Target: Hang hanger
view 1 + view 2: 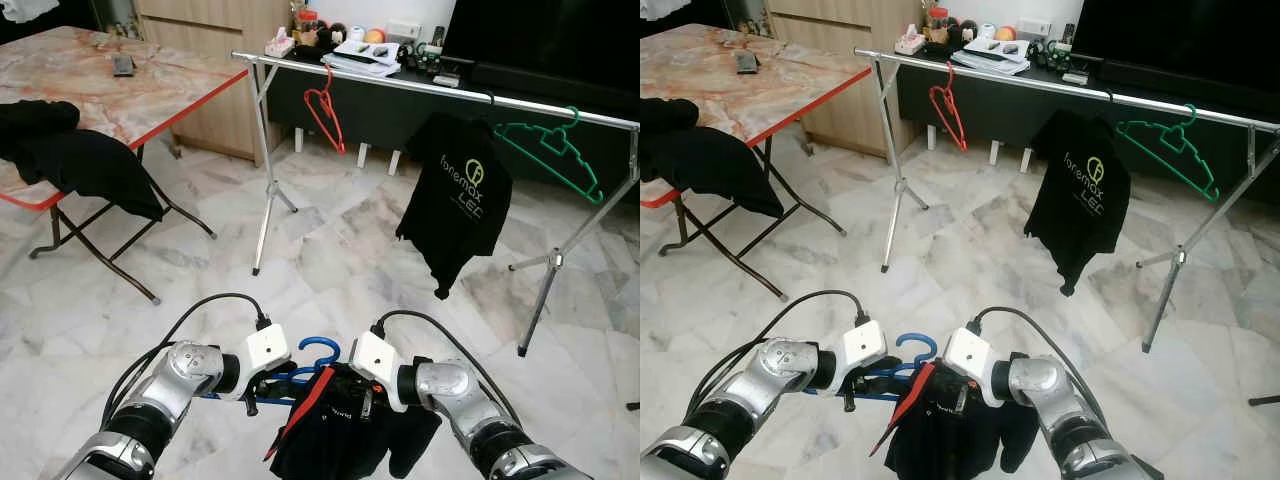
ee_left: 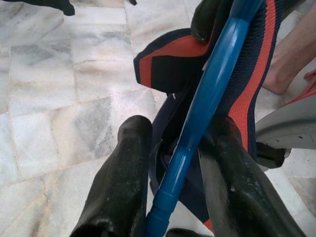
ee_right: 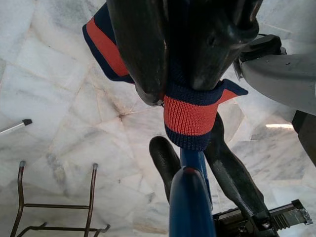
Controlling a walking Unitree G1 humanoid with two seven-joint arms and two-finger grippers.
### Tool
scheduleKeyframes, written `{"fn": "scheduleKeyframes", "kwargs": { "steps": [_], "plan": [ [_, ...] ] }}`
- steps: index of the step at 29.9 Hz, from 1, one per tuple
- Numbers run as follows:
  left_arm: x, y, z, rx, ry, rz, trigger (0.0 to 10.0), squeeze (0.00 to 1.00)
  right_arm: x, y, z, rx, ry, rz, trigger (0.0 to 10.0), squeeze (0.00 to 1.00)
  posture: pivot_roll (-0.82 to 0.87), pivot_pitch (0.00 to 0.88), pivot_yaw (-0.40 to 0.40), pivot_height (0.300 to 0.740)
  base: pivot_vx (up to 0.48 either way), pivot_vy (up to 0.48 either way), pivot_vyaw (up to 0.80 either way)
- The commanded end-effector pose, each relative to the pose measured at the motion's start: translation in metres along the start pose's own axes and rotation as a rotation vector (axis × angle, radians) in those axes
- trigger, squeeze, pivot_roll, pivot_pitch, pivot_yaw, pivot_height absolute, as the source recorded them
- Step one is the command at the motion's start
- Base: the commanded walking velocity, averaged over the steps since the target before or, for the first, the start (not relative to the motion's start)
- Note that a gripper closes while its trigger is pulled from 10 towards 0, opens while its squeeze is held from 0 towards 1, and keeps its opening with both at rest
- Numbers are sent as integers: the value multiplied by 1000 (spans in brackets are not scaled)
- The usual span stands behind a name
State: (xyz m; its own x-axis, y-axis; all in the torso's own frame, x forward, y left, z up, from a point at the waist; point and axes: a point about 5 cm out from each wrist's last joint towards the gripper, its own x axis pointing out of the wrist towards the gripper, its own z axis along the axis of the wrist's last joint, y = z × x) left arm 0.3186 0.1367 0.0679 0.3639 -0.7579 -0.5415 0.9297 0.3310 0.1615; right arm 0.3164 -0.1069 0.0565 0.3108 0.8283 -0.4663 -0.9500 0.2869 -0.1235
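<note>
A blue hanger [image 1: 322,350] carrying a dark navy shirt [image 1: 340,440] with orange-red trim hangs low in front of me, between both grippers. My left gripper [image 1: 268,385] is shut on the hanger's left arm; in the left wrist view the blue bar [image 2: 197,123] runs between its black fingers [image 2: 123,173]. From the right, my right gripper [image 1: 345,392] is shut on the shirt's ribbed collar [image 3: 190,116] at the hanger's neck. Ahead stands the silver clothes rail [image 1: 420,85].
On the rail hang a red hanger [image 1: 326,110], a black printed T-shirt [image 1: 460,195] and a green hanger [image 1: 555,150]. A marble-topped folding table [image 1: 100,90] with black cloth [image 1: 80,160] stands left. Marble floor lies between me and the rail. A person's bare leg [image 2: 291,54] is close by.
</note>
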Motion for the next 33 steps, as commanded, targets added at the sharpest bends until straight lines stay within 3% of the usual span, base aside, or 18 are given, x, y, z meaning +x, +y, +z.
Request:
{"fn": "scheduleKeyframes", "kwargs": {
  "steps": [1,33],
  "plan": [
    [1,0,0,17,12,-10,0,0,-1,-8,10,-22,-33,-21,10000,0,13,96,-44,740,0,0,0],
    [4,1,5,42,-4,-19,0,0,-7,-14,15,-48,-21,-6,10000,0,7,79,-49,740,0,0,0]
  ]
}}
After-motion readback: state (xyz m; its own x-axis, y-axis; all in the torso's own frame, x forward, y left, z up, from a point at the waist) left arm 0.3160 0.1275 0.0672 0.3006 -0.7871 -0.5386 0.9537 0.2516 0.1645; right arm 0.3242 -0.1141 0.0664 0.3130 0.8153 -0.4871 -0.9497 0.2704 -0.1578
